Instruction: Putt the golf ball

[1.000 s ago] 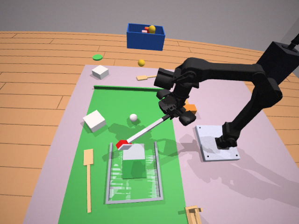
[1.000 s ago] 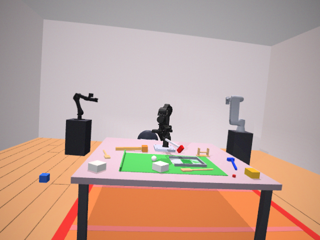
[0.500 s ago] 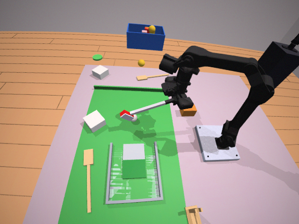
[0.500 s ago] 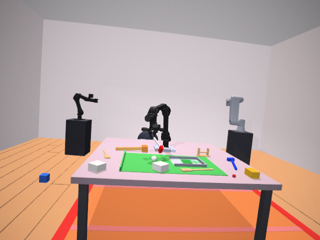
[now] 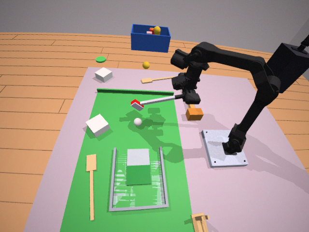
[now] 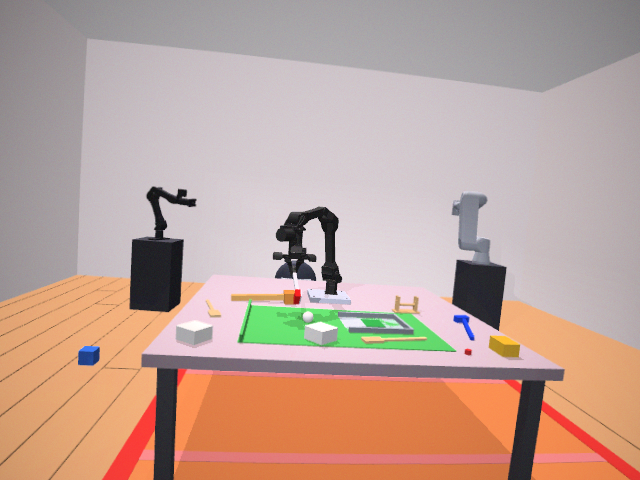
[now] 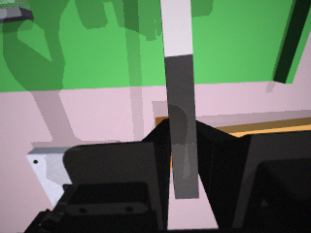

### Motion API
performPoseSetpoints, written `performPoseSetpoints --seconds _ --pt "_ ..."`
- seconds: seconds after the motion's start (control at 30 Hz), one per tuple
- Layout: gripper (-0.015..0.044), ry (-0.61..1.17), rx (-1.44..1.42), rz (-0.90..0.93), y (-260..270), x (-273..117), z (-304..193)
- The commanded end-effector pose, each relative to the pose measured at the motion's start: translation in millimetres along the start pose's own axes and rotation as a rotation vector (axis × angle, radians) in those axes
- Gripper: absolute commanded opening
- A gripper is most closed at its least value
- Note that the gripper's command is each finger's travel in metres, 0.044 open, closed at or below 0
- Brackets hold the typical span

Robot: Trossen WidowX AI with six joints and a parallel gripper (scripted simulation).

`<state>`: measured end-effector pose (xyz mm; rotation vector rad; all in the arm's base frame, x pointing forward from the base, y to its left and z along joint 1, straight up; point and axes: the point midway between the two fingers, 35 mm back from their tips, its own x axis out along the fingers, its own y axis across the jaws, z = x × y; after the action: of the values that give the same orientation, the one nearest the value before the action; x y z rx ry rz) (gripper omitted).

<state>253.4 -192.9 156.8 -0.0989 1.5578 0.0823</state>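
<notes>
My gripper is shut on the dark grip of the red putter. The putter's white shaft reaches left in the top view, and its red head with a pale face is held above the green mat. The white golf ball rests on the mat, between the putter head and the ramp. The pale ramp leads to a darker green square inside a grey frame. The ball is not visible in the wrist view.
White blocks stand left of the ball and at the back left. A green rail borders the mat's back. An orange mallet lies under the arm. A wooden paddle lies left of the frame, a wooden rack near front.
</notes>
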Motion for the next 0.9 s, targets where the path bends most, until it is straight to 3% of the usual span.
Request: performPoseSetpoints --seconds 0.0,0.23,0.87 --pt "0.0000 -0.004 0.011 -0.006 -3 8 0" --pt "0.0000 -0.004 0.011 -0.006 -3 34 0" --pt "0.0000 -0.004 0.011 -0.006 -3 59 0"
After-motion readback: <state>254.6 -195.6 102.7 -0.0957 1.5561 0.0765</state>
